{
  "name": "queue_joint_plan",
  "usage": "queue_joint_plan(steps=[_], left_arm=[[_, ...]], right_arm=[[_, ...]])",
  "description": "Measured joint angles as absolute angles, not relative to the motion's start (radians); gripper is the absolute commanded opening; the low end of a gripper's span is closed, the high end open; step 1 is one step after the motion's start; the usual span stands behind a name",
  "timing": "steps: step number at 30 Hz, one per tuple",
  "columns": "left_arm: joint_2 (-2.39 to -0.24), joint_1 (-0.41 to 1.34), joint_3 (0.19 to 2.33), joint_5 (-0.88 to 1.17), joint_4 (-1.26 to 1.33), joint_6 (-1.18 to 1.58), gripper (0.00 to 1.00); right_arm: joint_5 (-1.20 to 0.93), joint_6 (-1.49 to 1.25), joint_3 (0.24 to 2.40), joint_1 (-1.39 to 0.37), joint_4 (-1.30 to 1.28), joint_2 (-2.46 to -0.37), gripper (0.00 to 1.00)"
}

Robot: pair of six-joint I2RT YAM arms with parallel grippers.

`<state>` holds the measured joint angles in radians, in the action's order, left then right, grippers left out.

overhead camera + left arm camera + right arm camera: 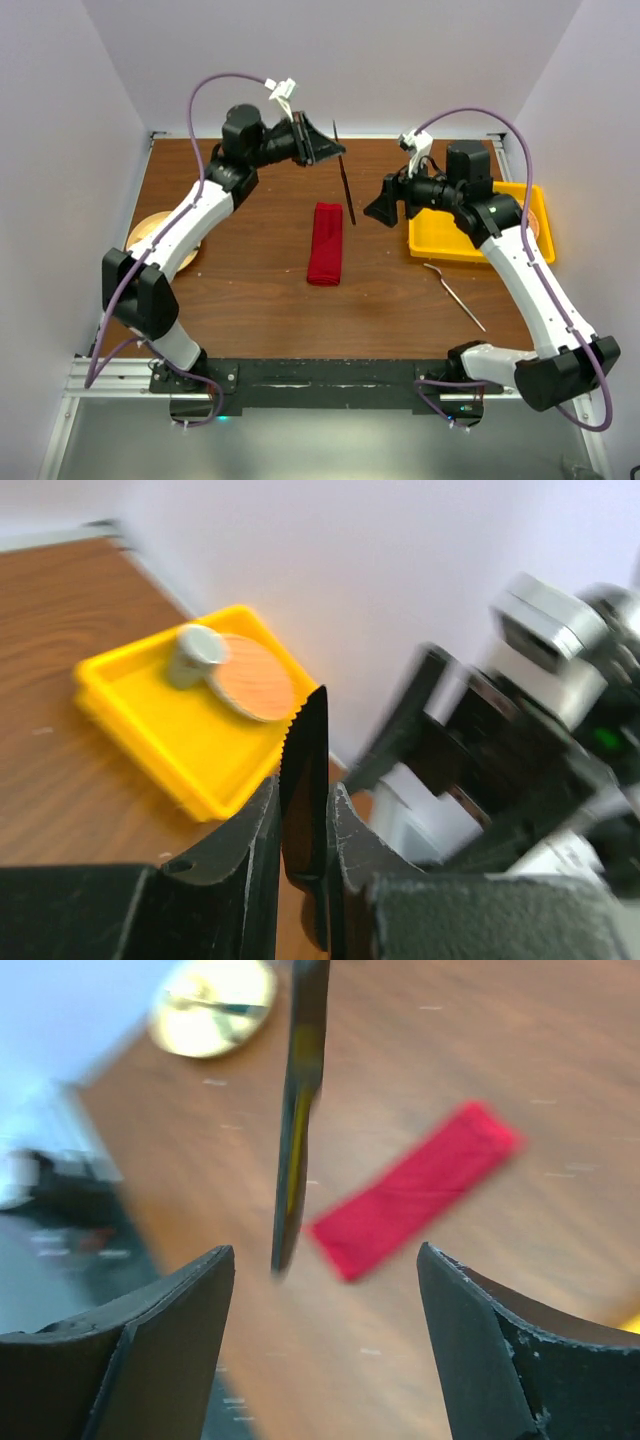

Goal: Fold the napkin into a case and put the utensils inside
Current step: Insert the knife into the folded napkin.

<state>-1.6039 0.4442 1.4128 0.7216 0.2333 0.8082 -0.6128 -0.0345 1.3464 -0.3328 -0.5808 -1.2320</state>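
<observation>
Currently: knife [347, 195] is up in the air in the left gripper [335, 150], and the case [325, 243] lies flat mid-table.
Left fingers pinch the serrated blade edge-on. Right gripper [325, 1250] fingers are spread wide, with the knife just in front of them touching neither. The knife hangs just off the case's 1 o'clock; the fork [455, 293] is on the table at 4, the yellow tray [430, 250] at 3. My read: the blade grip looks marginal, so swing slowly, align the knife with the case's long axis, and let the right gripper steady the mouth. Can't tell which end opens.
</observation>
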Motion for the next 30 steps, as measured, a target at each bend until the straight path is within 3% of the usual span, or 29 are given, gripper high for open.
queue_joint_plan(steps=[5, 12, 23, 30], left_arm=[[-1.714, 0.453, 1.629, 0.400, -0.143, 0.609, 0.00], [-1.920, 0.498, 1.748, 0.085, -0.387, 0.460, 0.00], [-2.236, 0.513, 2.064, -0.056, -0.613, 0.389, 0.00], [-2.303, 0.513, 2.199, -0.056, -0.659, 0.373, 0.00]], right_arm=[[-0.517, 0.167, 1.231, -0.329, -0.549, -1.206, 0.72], [-0.451, 0.290, 1.126, -0.330, -0.530, -1.275, 0.68], [-0.417, 0.197, 1.125, -0.330, -0.485, -1.427, 0.64], [-0.421, 0.177, 1.144, -0.325, -0.488, -1.522, 0.63]])
